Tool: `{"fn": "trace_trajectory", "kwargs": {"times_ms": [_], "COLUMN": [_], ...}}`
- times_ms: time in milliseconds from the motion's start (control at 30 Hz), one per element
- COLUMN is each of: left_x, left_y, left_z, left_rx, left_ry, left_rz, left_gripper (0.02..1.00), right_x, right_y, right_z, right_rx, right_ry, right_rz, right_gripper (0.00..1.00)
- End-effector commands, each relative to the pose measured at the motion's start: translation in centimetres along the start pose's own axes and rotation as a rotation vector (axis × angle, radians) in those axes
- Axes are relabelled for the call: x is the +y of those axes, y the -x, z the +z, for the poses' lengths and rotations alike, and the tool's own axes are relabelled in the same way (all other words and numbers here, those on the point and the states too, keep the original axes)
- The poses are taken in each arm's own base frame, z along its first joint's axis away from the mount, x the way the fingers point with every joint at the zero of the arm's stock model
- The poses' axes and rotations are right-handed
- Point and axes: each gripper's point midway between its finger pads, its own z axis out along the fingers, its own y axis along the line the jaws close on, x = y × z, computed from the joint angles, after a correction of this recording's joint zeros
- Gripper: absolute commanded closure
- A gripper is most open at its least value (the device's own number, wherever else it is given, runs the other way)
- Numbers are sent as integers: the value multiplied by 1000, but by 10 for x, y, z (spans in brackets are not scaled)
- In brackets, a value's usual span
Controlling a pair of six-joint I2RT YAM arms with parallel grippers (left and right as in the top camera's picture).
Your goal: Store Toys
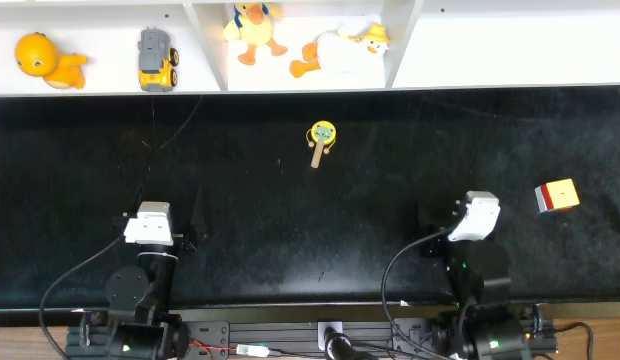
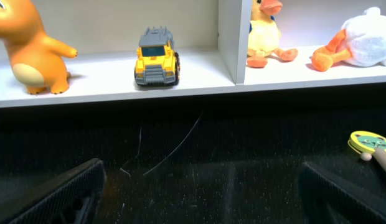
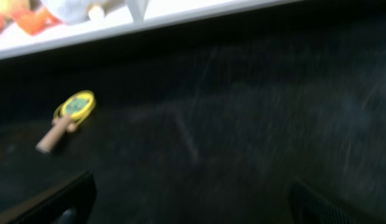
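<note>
Two grippers sit low at the near side of the black counter [image 1: 290, 240], well apart from each other and touching no toy. We see the left gripper [image 2: 205, 202] with its fingers [image 2: 62, 193] spread wide and nothing between them. The right gripper [image 3: 190, 208] also has its fingers [image 3: 53, 202] apart and holds nothing.

Farther out on the right, near the counter's edge, we find a cube [image 1: 557, 196] with yellow, red and white faces. It sits alone, to the outer side of the right arm.

Farther still, about mid-counter and between the two arms' lines, lies a rattle [image 1: 321, 140]. It has a round yellow head and a wooden handle, and it lies flat with the handle pointing back toward the arms. It is near the shelf but apart from it.

At the far side runs the white shelf [image 1: 490, 50], split by upright dividers. In its left compartment we see an orange figure [image 1: 48, 58] and, beside it but not touching, a yellow truck [image 1: 157, 58] with its front facing the arms. In the middle compartment a yellow duck [image 1: 254, 28] sits upright, and a white duck [image 1: 340, 50] with orange feet lies on its side just beside it.
</note>
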Motion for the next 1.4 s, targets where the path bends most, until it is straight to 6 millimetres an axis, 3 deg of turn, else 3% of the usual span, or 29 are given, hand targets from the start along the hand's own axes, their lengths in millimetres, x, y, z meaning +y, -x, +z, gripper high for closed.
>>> {"fn": "trace_trajectory", "kwargs": {"times_ms": [33,200,433,667,1067,1233,1400], "left_x": [-2,-2,-2,-2,-2,-2,-2], "left_y": [1,1,1,1,1,1,1], "left_z": [-1,-1,-1,-1,-1,-1,-1], "left_rx": [-10,-10,-10,-10,-10,-10,-10], "left_ry": [-10,-10,-10,-10,-10,-10,-10], "left_rz": [11,11,11,11,11,11,11], "left_gripper": [20,20,20,20,20,20,20], "right_x": [6,28,55,72,78,93,117], "right_y": [33,44,61,52,49,53,42], "right_z": [-11,-7,-1,3,13,25,41], "right_rx": [31,152,141,124,177,212,277], "right_ry": [-82,-92,-140,-173,-223,-231,-207], "right_rz": [203,167,138,192,149,129,96], "right_gripper": [5,7,5,5,5,7,5]}}
